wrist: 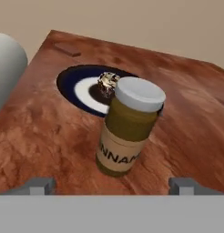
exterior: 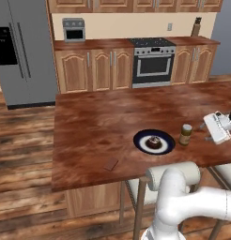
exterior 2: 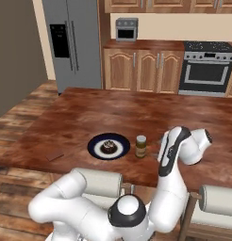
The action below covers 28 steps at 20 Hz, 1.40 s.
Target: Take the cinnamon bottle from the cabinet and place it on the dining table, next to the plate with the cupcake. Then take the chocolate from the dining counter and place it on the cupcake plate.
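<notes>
Brown cylindrical jar (wrist: 127, 132) with tan label band and pale grey lid; dark blue round plate (wrist: 70, 82) with pale ring; glossy reddish-brown wooden tabletop (wrist: 50, 136).

Ahead of gripper (wrist: 112, 186): cinnamon bottle (wrist: 128, 132) stood upright, blocking the straight path.
Beyond it: plate (wrist: 70, 82) with cupcake (wrist: 106, 84).
Either side: bare dining table (wrist: 45, 136), passable.

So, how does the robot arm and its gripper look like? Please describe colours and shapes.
The arm is built of rounded, glossy white tube-like segments, with dark grey to black bands and caps at the joints. The hand is a boxy white block with grey details. The gripper ends in two small, square grey fingertips. No cables are visible.
</notes>
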### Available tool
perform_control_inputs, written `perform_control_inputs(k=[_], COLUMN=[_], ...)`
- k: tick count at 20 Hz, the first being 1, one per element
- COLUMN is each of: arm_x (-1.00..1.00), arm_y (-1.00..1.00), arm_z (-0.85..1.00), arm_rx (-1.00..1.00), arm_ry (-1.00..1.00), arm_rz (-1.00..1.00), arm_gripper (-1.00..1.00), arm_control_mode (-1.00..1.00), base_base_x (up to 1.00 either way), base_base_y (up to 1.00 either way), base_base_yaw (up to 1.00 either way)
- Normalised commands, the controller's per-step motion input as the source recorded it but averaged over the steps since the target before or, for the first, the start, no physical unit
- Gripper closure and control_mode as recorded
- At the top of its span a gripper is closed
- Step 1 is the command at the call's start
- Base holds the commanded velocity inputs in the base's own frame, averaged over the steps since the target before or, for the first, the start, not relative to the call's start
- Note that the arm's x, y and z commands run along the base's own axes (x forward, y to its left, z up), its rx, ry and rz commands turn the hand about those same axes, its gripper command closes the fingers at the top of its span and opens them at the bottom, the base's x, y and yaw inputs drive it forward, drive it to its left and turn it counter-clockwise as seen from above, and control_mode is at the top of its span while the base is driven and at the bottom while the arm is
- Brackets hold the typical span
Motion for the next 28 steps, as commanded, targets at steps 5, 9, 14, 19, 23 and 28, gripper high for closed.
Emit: perform_control_inputs(k=[5, 9, 14, 19, 23, 28], arm_x=[-0.47, -0.39, -0.29, -0.35, -0.42, -0.45], arm_y=[0.03, 0.16, 0.24, 0.25, 0.29, 0.43], arm_z=[0.15, 0.27, 0.29, 0.3, 0.22, 0.05], arm_rx=[-0.29, -0.09, 0.0, -0.14, -0.05, -0.03], arm_ry=[-0.05, 0.1, 0.23, 0.07, 0.0, -0.06], arm_rz=[-0.23, -0.24, -0.12, -0.05, -0.15, -0.31], arm_gripper=[-1.0, -1.0, -1.0, -1.0, -1.0, -1.0], arm_control_mode=[-1.0, -1.0, -1.0, -1.0, -1.0, -1.0], base_base_x=[0.0, 0.0, 0.0, 0.0, 0.0, 0.0], base_base_y=[0.0, 0.0, 0.0, 0.0, 0.0, 0.0], base_base_yaw=[0.0, 0.0, 0.0, 0.0, 0.0, 0.0])
